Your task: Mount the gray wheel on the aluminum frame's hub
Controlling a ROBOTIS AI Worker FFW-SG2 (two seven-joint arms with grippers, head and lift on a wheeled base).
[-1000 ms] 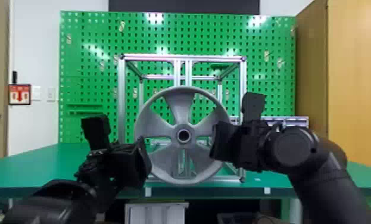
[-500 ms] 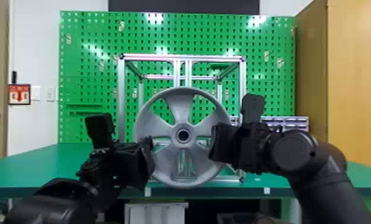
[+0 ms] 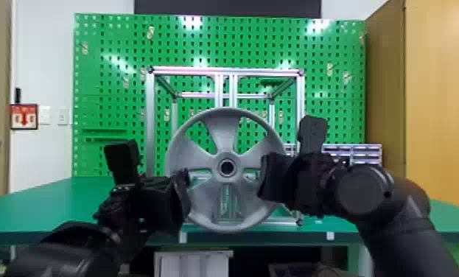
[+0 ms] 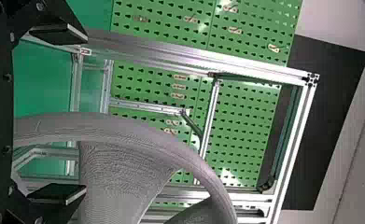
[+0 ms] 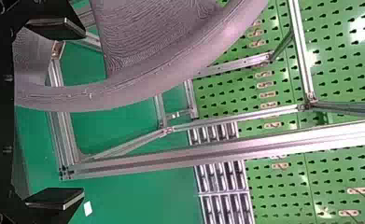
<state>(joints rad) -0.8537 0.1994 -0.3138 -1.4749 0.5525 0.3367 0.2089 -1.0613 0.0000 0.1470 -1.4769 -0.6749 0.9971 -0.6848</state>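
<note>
The gray wheel stands upright before the aluminum frame, its center in line with the frame's middle posts. The hub behind the wheel's center is hard to make out. My left gripper is at the wheel's lower left side, my right gripper at its right side. In the left wrist view the left gripper is open, the wheel's rim passing between its spread fingers. The right gripper is likewise open in the right wrist view, with the rim between its fingers.
The frame rests on a green table in front of a green pegboard. Small drawers sit behind the frame's right side. A wooden cabinet stands at the far right.
My left gripper has turned a little and shifted slightly to the right, closer over the wheel's left edge. The wheel and my right gripper have stayed nearly in place.
</note>
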